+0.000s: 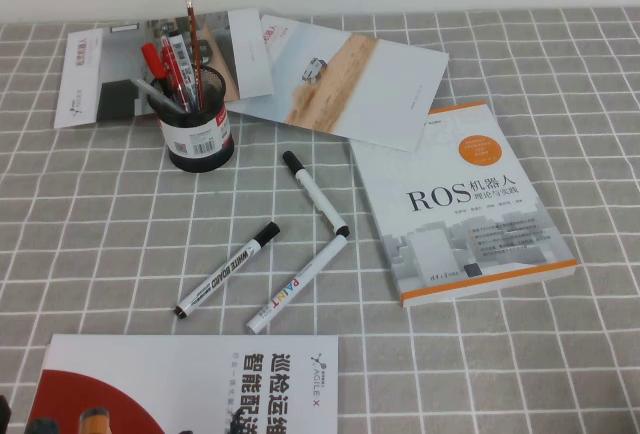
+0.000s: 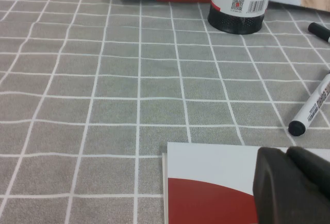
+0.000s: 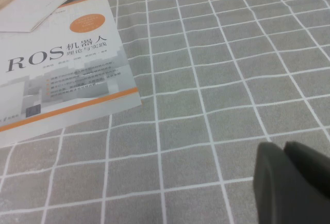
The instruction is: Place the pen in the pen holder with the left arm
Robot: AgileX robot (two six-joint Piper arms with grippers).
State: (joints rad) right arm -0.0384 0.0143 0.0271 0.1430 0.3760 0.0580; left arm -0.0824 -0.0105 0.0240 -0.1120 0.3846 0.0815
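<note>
Grey checked cloth [image 1: 560, 64] covered the desk, and the pen [image 1: 228, 269] lay flat on it a little toward the near-left corner, well apart from the pen holder [image 1: 197, 124], which stood toward the far-left corner already crowded with red and grey pens. The pen's long axis ran diagonally: its black cap pointed toward the far-right, its other end toward the near-left edge. Just beside it lay the PAINT marker [image 1: 298, 283] on a near-parallel slant, and beyond that a plain white marker [image 1: 315, 192].

The left gripper [image 2: 291, 185] hovered low over the red-and-white booklet [image 1: 190, 384] at the near edge, holding nothing; its fingers were closed. The right gripper [image 3: 294, 182] hung over bare cloth toward the near-right corner, beyond the ROS book [image 1: 460, 204], empty too and likewise closed.

The reach had not yet begun. To do it well, the left arm would probably need to turn its wrist so the jaws closed across the barrel, not along it, and take the pen near mid-length, clear of the PAINT marker. Afterwards the pen would have to be tipped upright and lowered into a gap among the pens already standing there.
</note>
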